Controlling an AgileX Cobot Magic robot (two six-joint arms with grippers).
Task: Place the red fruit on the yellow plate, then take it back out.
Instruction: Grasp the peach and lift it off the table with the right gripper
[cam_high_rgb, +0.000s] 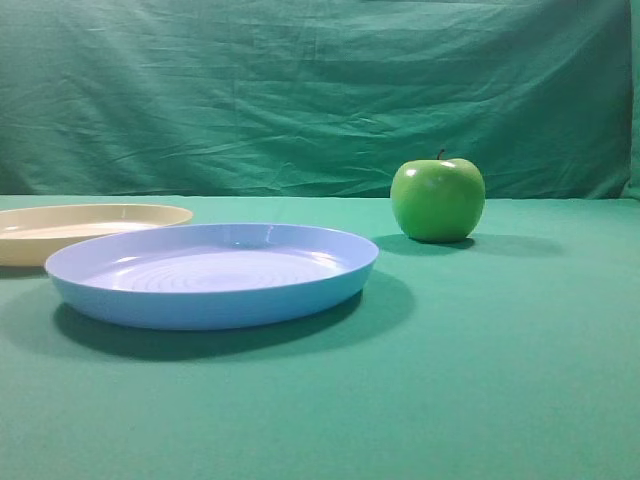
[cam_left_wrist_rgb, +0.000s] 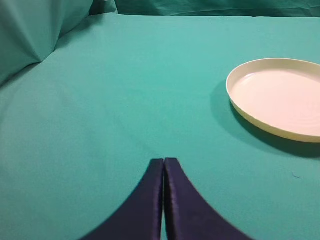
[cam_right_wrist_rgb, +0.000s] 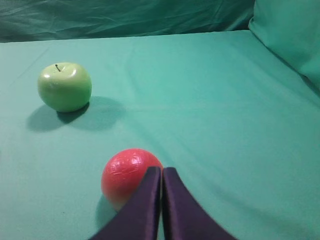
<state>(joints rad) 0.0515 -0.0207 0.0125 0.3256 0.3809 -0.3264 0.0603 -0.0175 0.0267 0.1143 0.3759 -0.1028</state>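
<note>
The red fruit (cam_right_wrist_rgb: 125, 175) lies on the green cloth in the right wrist view, just ahead and left of my right gripper (cam_right_wrist_rgb: 162, 171), which is shut and empty; its left finger hides part of the fruit. The fruit does not show in the exterior high view. The yellow plate (cam_high_rgb: 60, 232) sits at the far left there, empty, partly behind the blue plate. In the left wrist view the yellow plate (cam_left_wrist_rgb: 280, 100) lies ahead to the right of my left gripper (cam_left_wrist_rgb: 163, 162), shut and empty over bare cloth. Neither gripper shows in the exterior high view.
A light blue plate (cam_high_rgb: 215, 285) stands in front of the yellow one, empty. A shiny green apple (cam_high_rgb: 437, 199) with a stem sits behind it to the right; the same green apple (cam_right_wrist_rgb: 65, 86) lies beyond the red fruit. Green cloth backdrop rises behind the table.
</note>
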